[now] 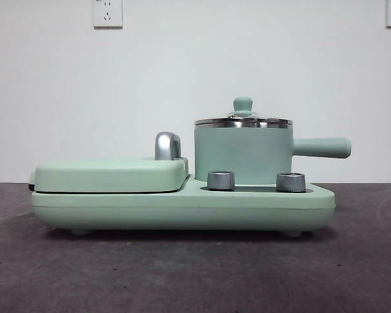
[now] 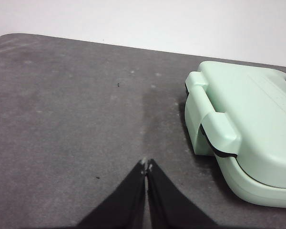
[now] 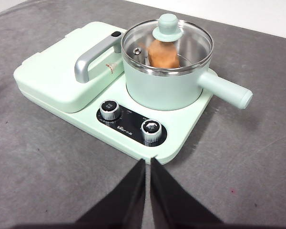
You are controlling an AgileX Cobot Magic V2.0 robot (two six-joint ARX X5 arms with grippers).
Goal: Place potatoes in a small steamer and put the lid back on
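Pressing its two black tapered jaws together with nothing between them, the right tool (image 3: 148, 161) is seen above the grey worktop (image 3: 47, 181), just in front of the mint-green cooker base (image 3: 181, 138). The left tool (image 2: 147, 164) is likewise closed and empty, held over bare worktop beside the end of the flat griddle cover (image 2: 248, 124).

On the base stands the small steamer (image 1: 242, 154), a smooth cylindrical pot with a steel rim and a straight side handle. It is capped by the lid (image 3: 168, 44), a clear glass disc edged in steel with a rounded green knob. Through the glass the potatoes (image 3: 163, 55) are seen inside the pot as one orange-brown, rough-surfaced lump, partly masked by the knob. Two ribbed metal dials (image 3: 151, 129) are set on a black panel in front of the pot, and a curved grey handle (image 3: 93, 59) lies on the griddle cover.

The worktop is dark and mottled; a plain white wall (image 1: 195, 72) carries two sockets (image 1: 107, 13), one cut off at the edge.
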